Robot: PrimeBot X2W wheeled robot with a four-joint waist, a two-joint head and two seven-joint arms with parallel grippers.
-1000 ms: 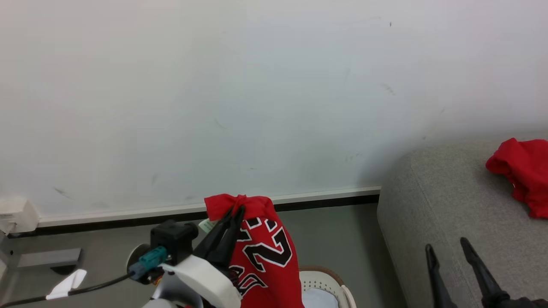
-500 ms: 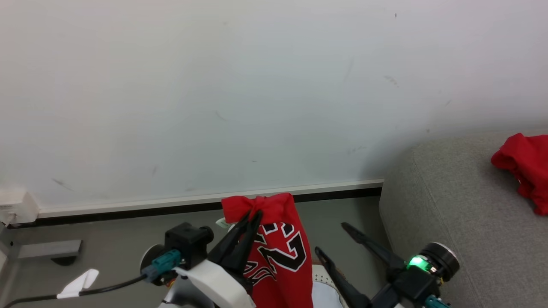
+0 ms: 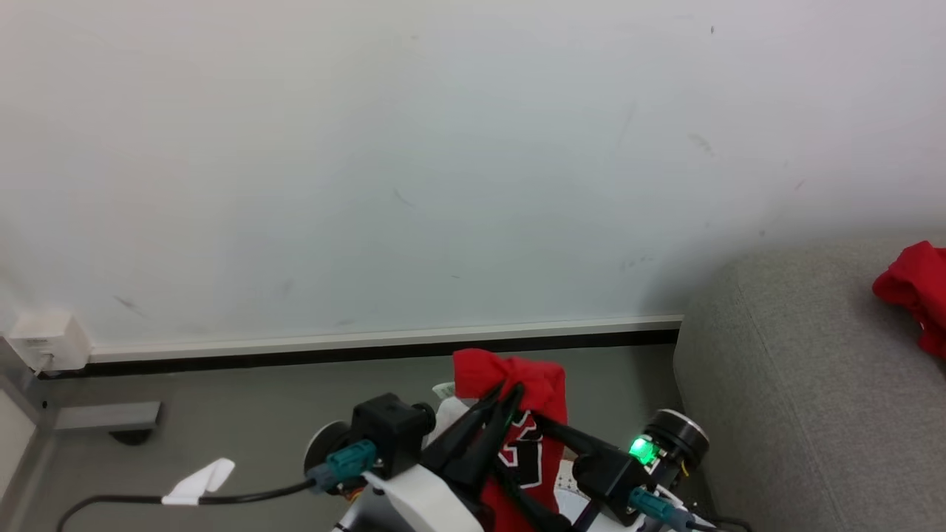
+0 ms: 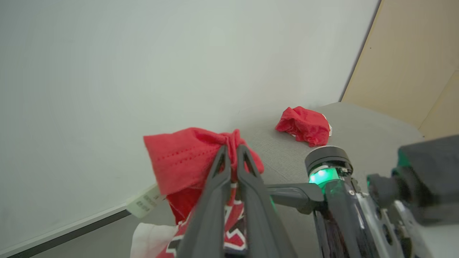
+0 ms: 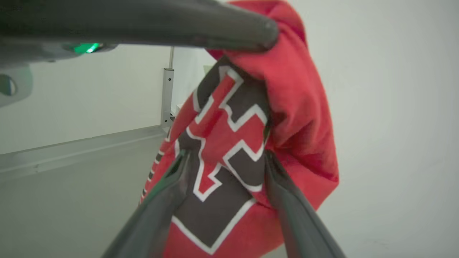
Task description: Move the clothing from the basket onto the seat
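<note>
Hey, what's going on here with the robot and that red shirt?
The robot's left gripper is shut on a bunched corner of a red jersey and holds it up so the cloth hangs down, close to the grey sofa. The right gripper is open, with one finger on either side of the hanging cloth and not closed on it. Another red garment already lies on the sofa.
</note>
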